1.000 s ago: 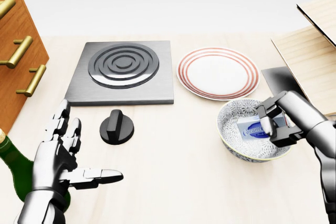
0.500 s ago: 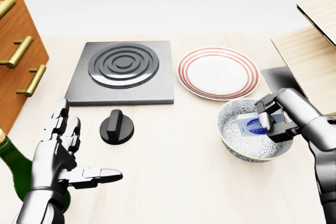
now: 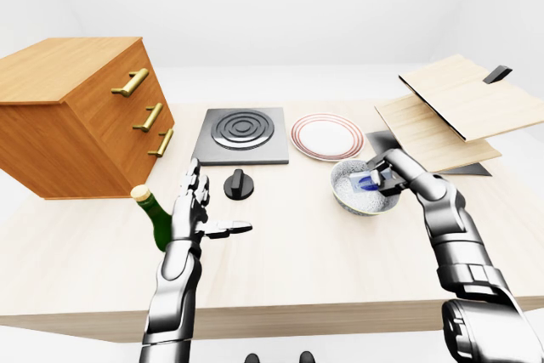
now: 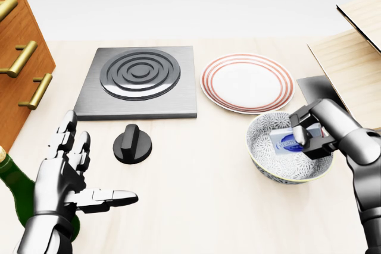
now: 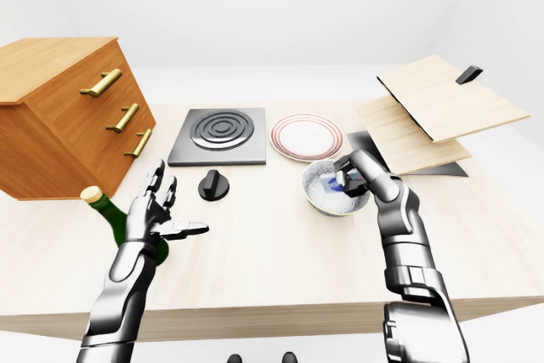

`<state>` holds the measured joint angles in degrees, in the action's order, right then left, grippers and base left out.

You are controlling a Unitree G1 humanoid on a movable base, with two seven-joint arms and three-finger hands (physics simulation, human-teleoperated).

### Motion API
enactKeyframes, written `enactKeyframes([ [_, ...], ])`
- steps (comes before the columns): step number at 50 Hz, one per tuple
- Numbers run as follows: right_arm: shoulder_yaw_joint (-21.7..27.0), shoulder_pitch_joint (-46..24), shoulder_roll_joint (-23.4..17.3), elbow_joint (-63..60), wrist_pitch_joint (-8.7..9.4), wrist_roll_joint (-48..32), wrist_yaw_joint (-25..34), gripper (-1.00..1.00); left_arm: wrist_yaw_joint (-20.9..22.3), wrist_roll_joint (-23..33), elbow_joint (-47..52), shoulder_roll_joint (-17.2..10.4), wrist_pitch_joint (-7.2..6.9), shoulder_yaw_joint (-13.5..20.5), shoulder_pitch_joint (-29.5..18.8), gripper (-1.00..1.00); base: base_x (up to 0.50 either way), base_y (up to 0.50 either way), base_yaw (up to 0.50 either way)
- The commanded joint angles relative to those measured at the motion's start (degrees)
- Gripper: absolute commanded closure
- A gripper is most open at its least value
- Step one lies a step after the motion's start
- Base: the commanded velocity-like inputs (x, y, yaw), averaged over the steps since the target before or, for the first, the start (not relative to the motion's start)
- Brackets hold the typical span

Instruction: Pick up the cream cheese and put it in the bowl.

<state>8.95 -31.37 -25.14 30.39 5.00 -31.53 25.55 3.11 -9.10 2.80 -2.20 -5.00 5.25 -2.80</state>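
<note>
The cream cheese [image 4: 286,141], a small white box with a blue label, lies tilted inside the patterned bowl [image 4: 269,169] at the right of the head view. My right hand [image 4: 308,134] reaches in over the bowl's right rim, and its fingers are closed round the right end of the box. My left hand [image 4: 95,165] is open and empty, fingers spread, low over the table at the lower left, far from the bowl.
A green bottle [image 4: 11,184] stands just left of my left hand. A black knob [image 4: 132,144] and a grey burner plate [image 4: 140,81] lie in the middle. A red-rimmed plate [image 4: 247,82] sits above the bowl. A wooden drawer cabinet [image 3: 76,116] is left, wooden boards [image 3: 450,108] right.
My right hand has drawn slightly right and up over the bowl, with the cream cheese staying at about the same place inside it. The left hand has barely moved.
</note>
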Motion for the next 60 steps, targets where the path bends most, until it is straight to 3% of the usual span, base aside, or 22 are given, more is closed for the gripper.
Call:
enactKeyframes([
  [1,0.3,0.3,-0.4,-1.5,0.00,-4.9,1.0,1.00,-0.1,-0.2,0.1,-0.1,0.00,0.2,-0.1,-1.00,0.00,0.00,0.00],
  [16,-0.2,0.6,0.4,-2.8,0.00,-6.9,2.6,1.00,-0.3,-0.4,-0.2,-0.2,0.00,0.2,-0.6,-1.00,0.00,0.00,0.00],
  [43,-0.5,-1.9,-0.1,2.7,0.00,-7.4,0.5,0.99,-0.2,-0.9,0.1,-0.3,0.00,0.5,-0.7,-1.00,0.00,0.00,0.00],
  [44,-0.5,-1.8,0.0,2.6,0.00,-7.4,0.6,0.85,-0.2,-0.9,0.0,-0.3,0.00,0.5,-0.7,-1.00,0.00,0.00,0.00],
  [47,-0.6,-1.9,0.0,2.9,0.00,-7.3,0.5,-0.29,-0.3,-0.9,-0.1,-0.3,0.00,0.5,-0.8,-1.00,0.00,0.00,0.00],
  [48,-0.6,-2.0,-0.1,3.1,0.00,-7.2,0.4,-0.83,-0.2,-0.9,-0.1,-0.3,0.00,0.5,-0.7,-1.00,0.00,0.00,0.00],
  [49,-0.6,-2.2,-0.1,3.4,0.00,-7.2,0.2,-1.00,-0.2,-0.9,-0.1,-0.3,0.00,0.5,-0.7,-1.00,0.00,0.00,0.00],
  [60,0.2,-2.5,-0.6,-0.1,0.00,-6.6,0.4,-1.00,-0.1,-0.7,-0.6,-0.3,0.00,0.4,-0.7,-1.00,0.00,0.00,0.00],
])
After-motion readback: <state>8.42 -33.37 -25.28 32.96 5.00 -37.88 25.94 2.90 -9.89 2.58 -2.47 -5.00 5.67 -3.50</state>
